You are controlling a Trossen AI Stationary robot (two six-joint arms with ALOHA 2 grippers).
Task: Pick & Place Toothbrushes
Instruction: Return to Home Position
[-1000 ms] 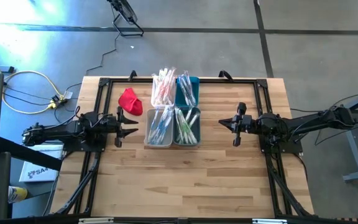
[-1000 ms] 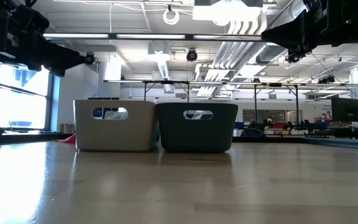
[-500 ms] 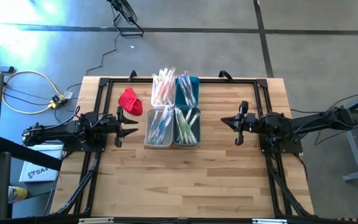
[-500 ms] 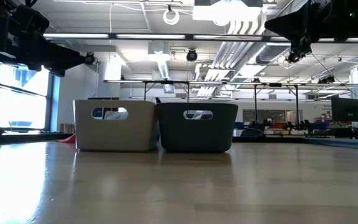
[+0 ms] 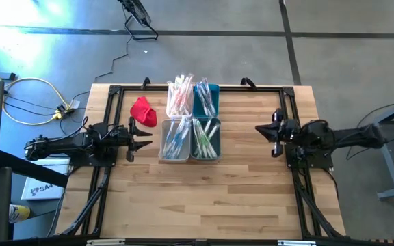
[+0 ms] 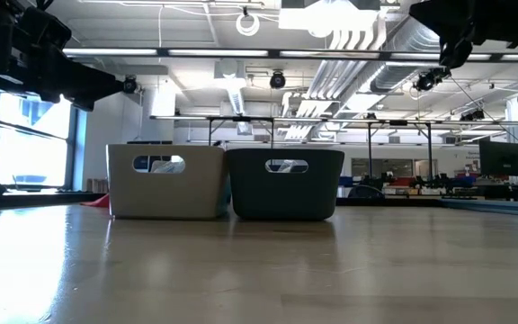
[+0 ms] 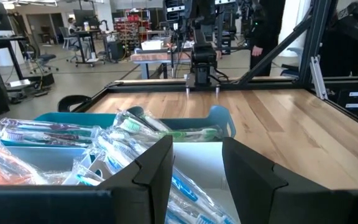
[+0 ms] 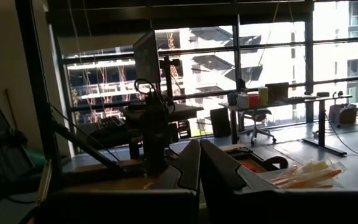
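Note:
Toothbrushes (image 5: 191, 117) in clear wrappers fill four small bins at the table's middle, two white (image 5: 174, 139) and two teal (image 5: 206, 139). They also show in the left wrist view (image 7: 98, 138). My left gripper (image 5: 148, 139) hangs level just left of the near white bin. It is open, and nothing is between its fingers (image 7: 157, 165). My right gripper (image 5: 258, 128) is shut and holds nothing. It hangs above the table to the right of the bins, well apart from them, and its fingertips (image 8: 191, 163) are pressed together.
A red cloth (image 5: 143, 111) lies left of the far bins. In the low view the white bin (image 6: 166, 182) and the teal bin (image 6: 284, 184) stand side by side. Bare wood spreads across the near half of the table (image 5: 204, 198). Black frame rails (image 5: 299, 191) run along both sides.
My right gripper has drawn back toward the table's right edge, away from the bins. It has risen, tipping its fingers a little upward and rolling slightly, and has stayed shut. The bins and toothbrushes have not moved.

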